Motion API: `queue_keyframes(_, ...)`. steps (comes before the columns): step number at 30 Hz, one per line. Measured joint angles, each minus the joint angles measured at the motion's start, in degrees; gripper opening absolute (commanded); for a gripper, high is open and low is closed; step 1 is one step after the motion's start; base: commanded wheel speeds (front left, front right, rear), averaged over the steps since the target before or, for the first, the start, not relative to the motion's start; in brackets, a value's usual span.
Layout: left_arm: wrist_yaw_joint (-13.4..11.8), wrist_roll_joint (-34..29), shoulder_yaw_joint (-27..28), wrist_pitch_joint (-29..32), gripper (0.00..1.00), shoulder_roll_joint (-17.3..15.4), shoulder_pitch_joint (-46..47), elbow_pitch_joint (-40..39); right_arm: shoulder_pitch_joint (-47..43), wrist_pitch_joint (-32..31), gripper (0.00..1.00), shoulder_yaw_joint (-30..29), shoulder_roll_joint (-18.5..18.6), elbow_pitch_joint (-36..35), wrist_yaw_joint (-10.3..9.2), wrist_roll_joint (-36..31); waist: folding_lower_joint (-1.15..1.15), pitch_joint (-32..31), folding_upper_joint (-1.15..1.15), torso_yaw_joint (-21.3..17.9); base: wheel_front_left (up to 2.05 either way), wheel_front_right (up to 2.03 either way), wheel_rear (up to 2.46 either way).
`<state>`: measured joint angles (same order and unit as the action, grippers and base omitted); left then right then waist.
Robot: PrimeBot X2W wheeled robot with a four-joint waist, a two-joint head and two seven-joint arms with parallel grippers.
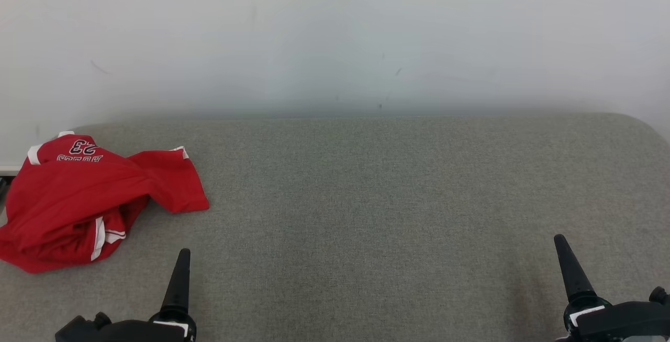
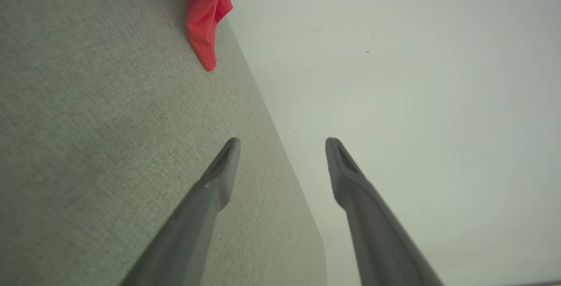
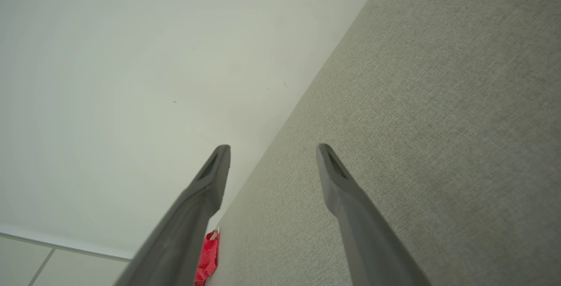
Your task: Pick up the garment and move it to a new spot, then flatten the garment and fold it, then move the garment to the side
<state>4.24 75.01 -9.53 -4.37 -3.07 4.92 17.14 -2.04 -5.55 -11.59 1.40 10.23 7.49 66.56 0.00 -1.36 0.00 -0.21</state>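
The crumpled red jersey [image 1: 89,200] lies on the grey fabric surface [image 1: 366,200], near the left gripper [image 2: 282,146], ahead and to its left, and well apart from the right gripper [image 3: 271,150]. Both grippers have their fingers spread wide and hold nothing.

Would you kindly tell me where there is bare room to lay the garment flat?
The grey surface is bare from the red garment rightward to its rounded corner, between the wall and the left pincer and right pincer. Crowded: far left.

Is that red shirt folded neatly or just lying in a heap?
In a heap: the red shirt lies bunched on the grey surface, creased unevenly, one corner flopped out sideways.
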Motion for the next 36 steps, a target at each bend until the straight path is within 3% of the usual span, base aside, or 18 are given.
queue_keyframes(18, -3.77, -16.91, -6.64, -1.21, 1.00, -3.75, 1.00, -0.43, -1.04, -1.48, 1.00, 1.07, 0.31, -3.54, 0.00, -18.81, 0.00, -0.55, 0.00, 0.37, 0.00, 0.00, 0.00)
queue_keyframes(36, -7.84, -27.69, -10.09, -0.87, 1.00, -6.25, 1.77, -1.35, -1.81, -2.36, 1.00, 2.54, 0.59, -4.08, 0.00, -31.90, 0.00, -1.39, 0.00, 0.51, 0.00, 0.00, 0.00)
